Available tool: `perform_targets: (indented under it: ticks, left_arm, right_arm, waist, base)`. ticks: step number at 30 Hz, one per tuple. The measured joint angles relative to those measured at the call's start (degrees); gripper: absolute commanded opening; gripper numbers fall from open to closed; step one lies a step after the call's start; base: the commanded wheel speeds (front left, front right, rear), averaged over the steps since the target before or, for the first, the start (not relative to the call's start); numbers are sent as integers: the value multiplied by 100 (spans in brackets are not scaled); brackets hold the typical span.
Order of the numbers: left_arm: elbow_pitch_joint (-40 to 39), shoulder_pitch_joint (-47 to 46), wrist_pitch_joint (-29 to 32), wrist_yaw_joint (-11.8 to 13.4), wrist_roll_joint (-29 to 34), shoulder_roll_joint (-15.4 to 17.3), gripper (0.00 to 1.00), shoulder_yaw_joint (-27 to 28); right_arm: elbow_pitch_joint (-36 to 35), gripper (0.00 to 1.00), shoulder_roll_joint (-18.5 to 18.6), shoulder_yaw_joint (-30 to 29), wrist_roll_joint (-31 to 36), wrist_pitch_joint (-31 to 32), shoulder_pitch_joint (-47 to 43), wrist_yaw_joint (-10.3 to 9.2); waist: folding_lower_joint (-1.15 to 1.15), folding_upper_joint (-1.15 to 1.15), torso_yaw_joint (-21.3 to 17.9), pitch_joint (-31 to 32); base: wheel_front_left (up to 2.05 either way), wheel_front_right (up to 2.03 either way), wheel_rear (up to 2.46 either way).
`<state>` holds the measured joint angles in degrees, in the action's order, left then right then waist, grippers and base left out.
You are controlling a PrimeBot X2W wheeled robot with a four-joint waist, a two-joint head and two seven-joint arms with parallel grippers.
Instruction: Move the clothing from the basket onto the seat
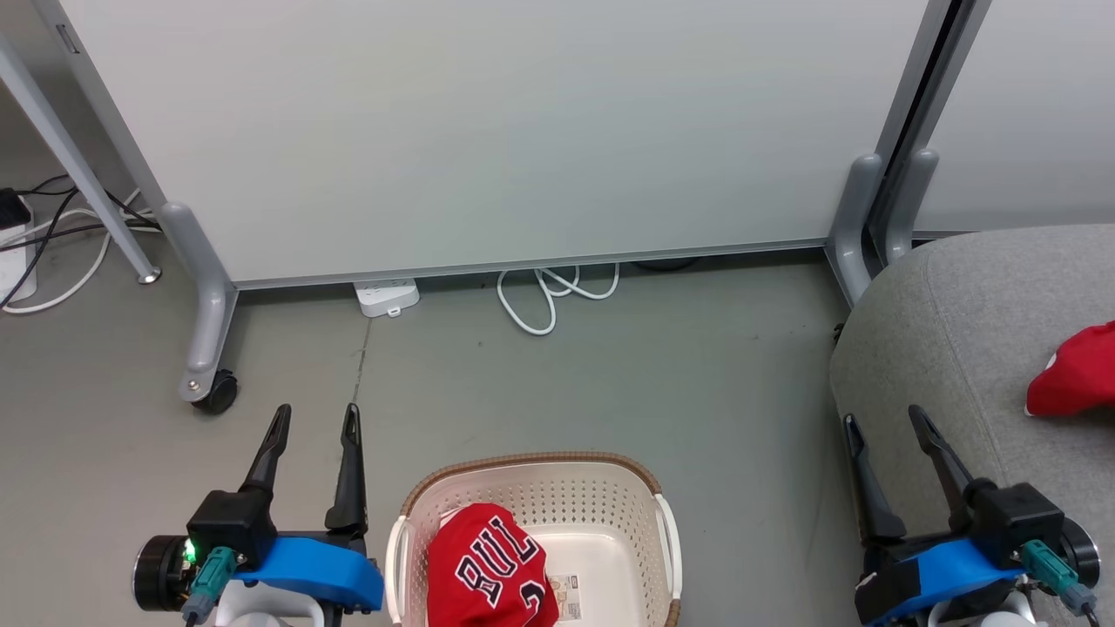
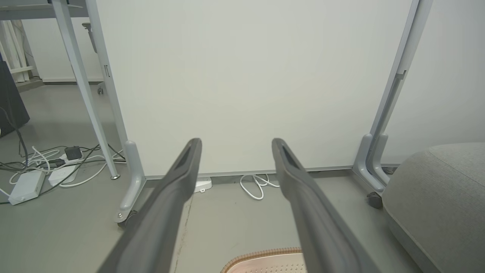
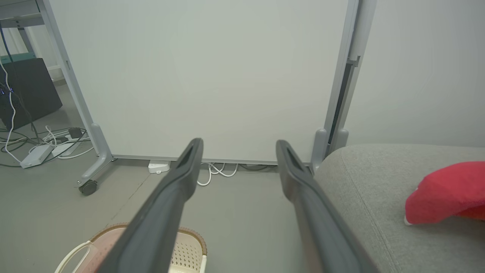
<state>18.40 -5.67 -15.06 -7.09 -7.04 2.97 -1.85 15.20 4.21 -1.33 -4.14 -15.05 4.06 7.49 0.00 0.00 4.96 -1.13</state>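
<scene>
The cream basket [image 1: 640, 496] stands on the floor at the bottom centre. In its left half lies a red jersey [image 1: 488, 566] with white lettering. A second red garment [image 1: 1076, 370] rests on the grey seat [image 1: 958, 331] at the right; the right wrist view has this garment [image 3: 447, 191] on the seat [image 3: 363, 178] too. My left gripper [image 1: 314, 418] stands open to the left of the basket, nothing between its fingers. My right gripper [image 1: 884, 421] is open at the seat's left edge, also holding nothing. The basket rim [image 2: 261, 253] peeks up between the left fingers [image 2: 178, 178].
A white partition panel [image 1: 488, 131] on grey wheeled feet [image 1: 209, 383] blocks the far side. A power strip [image 1: 386, 296] and a looped white cable [image 1: 544, 300] lie at its base. More cables [image 1: 61, 235] sit at the far left. Grey floor [image 1: 697, 374] lies between basket and panel.
</scene>
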Motion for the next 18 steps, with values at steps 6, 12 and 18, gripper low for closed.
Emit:
perform_targets:
  ticks: [6,12,18]
  left_arm:
    - [32,-36,0,-2,7,0,100,-67]
    - [190,-328,0,-4,92,-1,100,-346]
    - [537,-877,0,-34,99,213,100,-1045]
  right_arm:
    - [19,100,-4,12,1,0,9,0]
    - [11,100,-7,57,2,1,116,0]
    - [-73,100,-4,144,15,0,448,0]
  waist:
    - [0,0,-8,-69]
    - [0,0,-54,-263]
    - [0,0,-182,-616]
  base:
    - [0,0,0]
    - [0,0,0]
    - [0,0,0]
